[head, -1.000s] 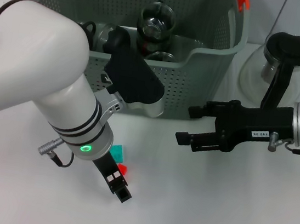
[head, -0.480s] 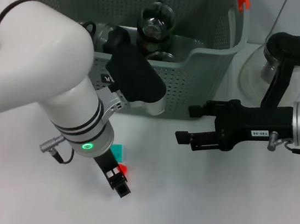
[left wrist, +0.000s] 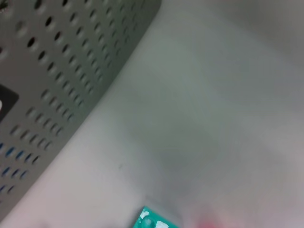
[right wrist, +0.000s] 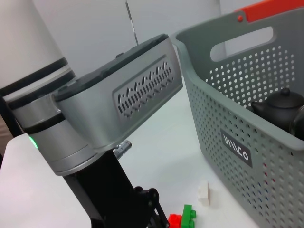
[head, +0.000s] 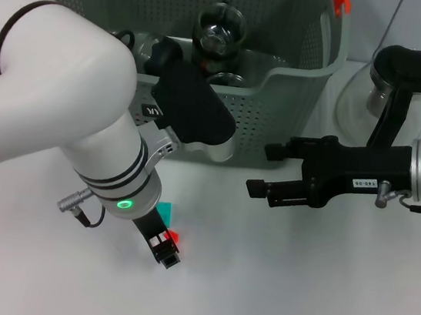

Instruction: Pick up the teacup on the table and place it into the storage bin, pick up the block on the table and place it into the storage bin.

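The head camera looks steeply down on the table (head: 271, 290), with the storage bin (head: 280, 97) at the far edge of its view. The left wrist camera sits very close to the tabletop, looking down at mostly bare table beside the bin's perforated front wall (left wrist: 61, 71) (too near for much else). The right wrist camera looks low across the table toward the left arm (right wrist: 95, 123), sharing the bin (right wrist: 247, 137) with both other views.

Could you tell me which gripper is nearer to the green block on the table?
Left. The left gripper is low over the table, right beside the green block and a red block. The right gripper hovers off to the right, well clear, before the storage bin.
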### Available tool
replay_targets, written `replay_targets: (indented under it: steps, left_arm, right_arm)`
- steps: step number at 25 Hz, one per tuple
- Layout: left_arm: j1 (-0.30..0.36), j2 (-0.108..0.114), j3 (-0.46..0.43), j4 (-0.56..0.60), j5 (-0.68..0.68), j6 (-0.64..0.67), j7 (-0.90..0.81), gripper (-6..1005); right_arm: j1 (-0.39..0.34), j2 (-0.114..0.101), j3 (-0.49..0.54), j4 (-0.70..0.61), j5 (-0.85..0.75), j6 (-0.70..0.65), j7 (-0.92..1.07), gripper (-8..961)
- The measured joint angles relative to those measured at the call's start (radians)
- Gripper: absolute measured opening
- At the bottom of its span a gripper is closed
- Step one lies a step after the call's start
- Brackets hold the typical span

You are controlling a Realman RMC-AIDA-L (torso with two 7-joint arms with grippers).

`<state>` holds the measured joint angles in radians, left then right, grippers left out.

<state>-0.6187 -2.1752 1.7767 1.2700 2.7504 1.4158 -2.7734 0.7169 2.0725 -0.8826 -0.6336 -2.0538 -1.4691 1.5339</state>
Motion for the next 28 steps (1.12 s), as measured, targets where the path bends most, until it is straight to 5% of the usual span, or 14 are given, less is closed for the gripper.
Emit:
replay_targets:
  steps: [20, 28]
  left_arm:
    - [-0.001, 0.000, 0.006, 0.024, 0.009, 0.053, -0.003, 416]
    - [0.063, 0.001, -0.095, 0.266, -0.020, 0.243, 0.019, 414]
  right_arm:
    - [0.006, 0.001, 0.002, 0.000, 0.000, -0.001, 0.000, 851]
    - [-0.004, -0.003, -0.001, 0.000, -0.001, -0.004, -0.003, 851]
